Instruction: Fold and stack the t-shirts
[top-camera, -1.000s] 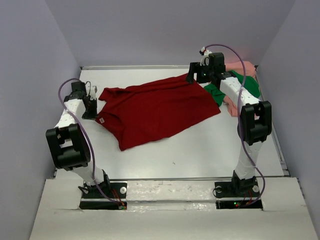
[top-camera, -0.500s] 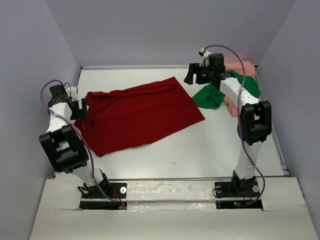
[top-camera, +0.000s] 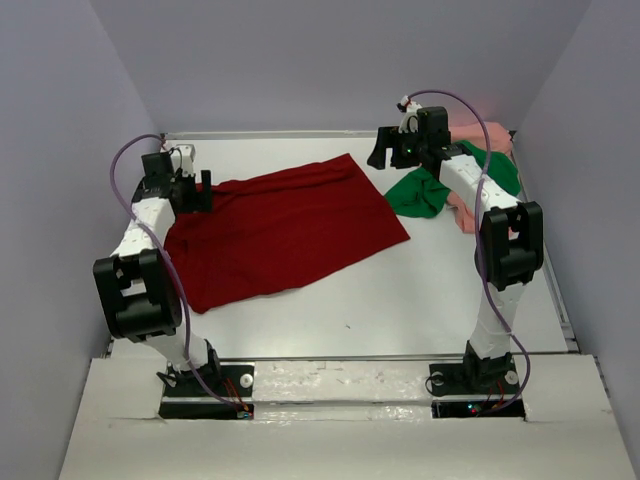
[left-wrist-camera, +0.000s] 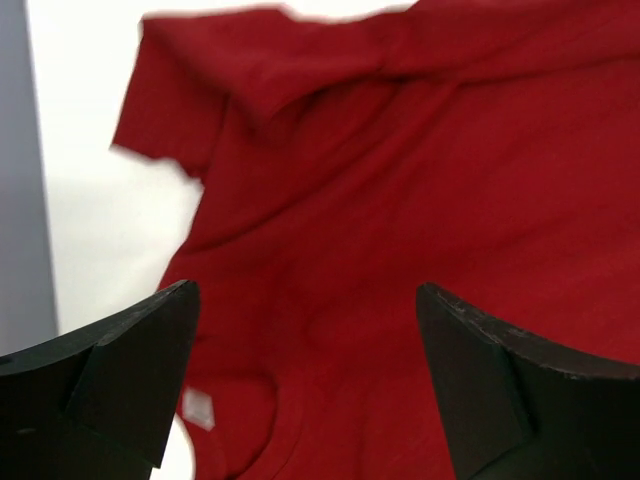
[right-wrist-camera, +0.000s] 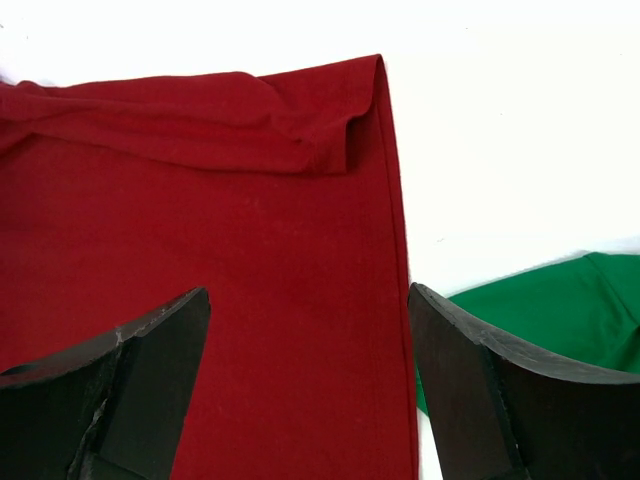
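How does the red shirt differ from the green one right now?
The dark red t-shirt lies spread out, largely flat; the green t-shirt is bunched up at the far right. The red one is partly hidden behind the left gripper; the green one is partly hidden behind the right arm. Both lie loose on the table, not yet folded.

left gripper (top-camera: 198, 190): yours hangs above the far left edge of the spread t-shirt (top-camera: 285, 230).
spread t-shirt: on the table (top-camera: 430, 290), reaching from under your left gripper to under your right gripper (top-camera: 380, 157).
right gripper: above that shirt's far right corner.
bunched t-shirt (top-camera: 420, 195): just right of your right gripper, lying on the third t-shirt (top-camera: 490, 132).
third t-shirt: right of and behind your right gripper, at the table's far right corner.
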